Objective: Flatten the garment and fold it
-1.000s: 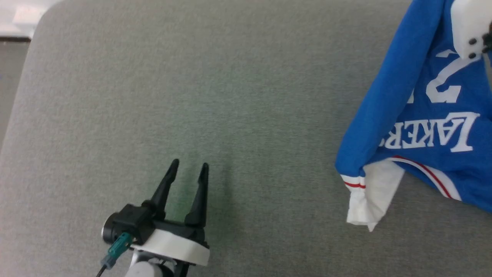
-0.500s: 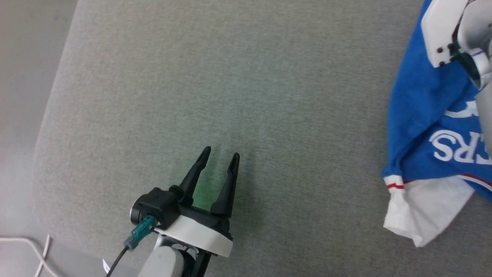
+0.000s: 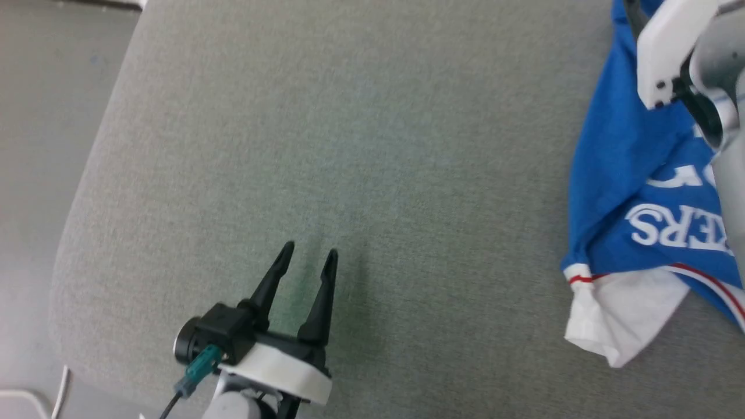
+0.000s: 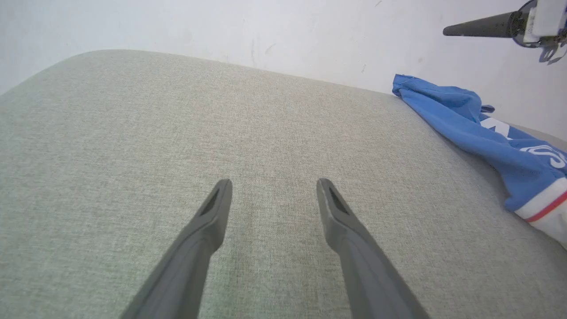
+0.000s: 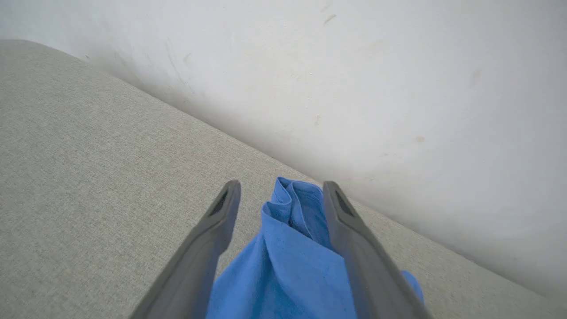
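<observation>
Calling this barely started. Going left to right: a strip of floor (image 3: 35, 116) runs down the left edge, then the grey pad (image 3: 349, 145) takes up most of the head view, bare across its left and middle. The left gripper (image 3: 309, 251) hangs low over the pad's near-left part. Its jaws are spread wide with nothing in them, and it's well apart from the shirt (image 3: 617, 163).

The shirt sits way over on the pad's right side, heaped and twisted. The blue body is rumpled and one white sleeve (image 3: 623, 314) flops out toward the near edge. The right gripper (image 5: 281, 186) is over the shirt's far end, jaws wide, with a bunch of blue fabric lying loose between them. It's not pinched as far as I can see.

So my read: nothing flattened, nothing folded. The shirt needs dragging toward the middle, spreading out and the sleeves sorting, then all the folds. Basically the whole job is left.

Hard-to-make-out stuff:
- The shirt is cut off by the right edge of the head view.
- The right arm's pale housing covers part of it, so the print reads as just "ERS" plus a scrap of a white number.
- I can't tell whether the bunch between the right jaws is hem, collar or shoulder, or whether it actually touches the fingers.
</observation>
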You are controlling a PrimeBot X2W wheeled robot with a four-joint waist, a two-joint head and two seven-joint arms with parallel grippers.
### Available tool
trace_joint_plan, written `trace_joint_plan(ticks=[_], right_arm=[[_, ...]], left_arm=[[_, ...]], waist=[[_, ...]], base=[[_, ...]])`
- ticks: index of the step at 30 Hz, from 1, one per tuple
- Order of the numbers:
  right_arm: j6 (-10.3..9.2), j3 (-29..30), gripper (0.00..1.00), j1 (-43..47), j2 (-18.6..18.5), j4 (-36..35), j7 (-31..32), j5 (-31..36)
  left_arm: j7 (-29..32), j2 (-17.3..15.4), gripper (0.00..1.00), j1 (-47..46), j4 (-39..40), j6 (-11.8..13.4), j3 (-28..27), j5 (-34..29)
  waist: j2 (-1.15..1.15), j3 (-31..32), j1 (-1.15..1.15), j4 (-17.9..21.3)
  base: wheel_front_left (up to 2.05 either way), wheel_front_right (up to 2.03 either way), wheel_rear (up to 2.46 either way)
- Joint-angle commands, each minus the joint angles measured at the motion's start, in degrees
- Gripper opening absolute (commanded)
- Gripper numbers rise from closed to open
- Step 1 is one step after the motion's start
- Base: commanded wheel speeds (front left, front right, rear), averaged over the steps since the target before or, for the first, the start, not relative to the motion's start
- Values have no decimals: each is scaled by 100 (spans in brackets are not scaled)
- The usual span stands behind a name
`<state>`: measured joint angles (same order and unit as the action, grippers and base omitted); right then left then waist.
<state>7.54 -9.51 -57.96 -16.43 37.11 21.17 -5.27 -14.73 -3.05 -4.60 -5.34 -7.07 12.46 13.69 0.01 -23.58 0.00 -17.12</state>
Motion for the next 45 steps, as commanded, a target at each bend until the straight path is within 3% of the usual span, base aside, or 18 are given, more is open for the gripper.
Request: trace_joint_plan(ticks=[1,8,14,22,27,33,40,45], right_arm=[[-5,68,100,278,-71,-189,-166,-79],[-5,885,100,1801,-112,-1839,-720,-241],[-5,1609,100,3467,450,-3579,-1168,-92],[-5,2095,100,5320,1161,-4681,-2082,292],[-5,2312,100,6147,1343,-4904,-2653,480],[-5,2548,100,6826,1353,-4590,-3389,-87],[-5,2489,100,6829,1354,-4439,-3547,-12],[-5,2523,100,6692,1354,-4486,-3560,44]], left_arm=[[-27,-16,100,138,35,-24,-69,-82],[-27,-160,100,643,269,69,-334,-222],[-27,-237,100,950,533,144,-530,-239],[-27,-163,100,1245,783,212,-639,-242],[-27,-124,100,1381,824,210,-651,-246],[-27,-97,100,1566,879,242,-763,-258],[32,-79,100,1531,918,285,-718,-266],[697,-193,100,803,1294,169,-283,-443]], waist=[[-1,678,0,484],[-1,1188,0,894],[-1,1366,0,1325],[-1,1508,0,1627],[-1,1545,0,1639],[-1,1572,0,1669],[-1,1621,0,1745],[-1,1480,0,1725]], base=[[0,0,0],[0,0,0],[0,0,0],[0,0,0],[0,0,0],[0,0,0],[0,0,0],[0,0,0]])
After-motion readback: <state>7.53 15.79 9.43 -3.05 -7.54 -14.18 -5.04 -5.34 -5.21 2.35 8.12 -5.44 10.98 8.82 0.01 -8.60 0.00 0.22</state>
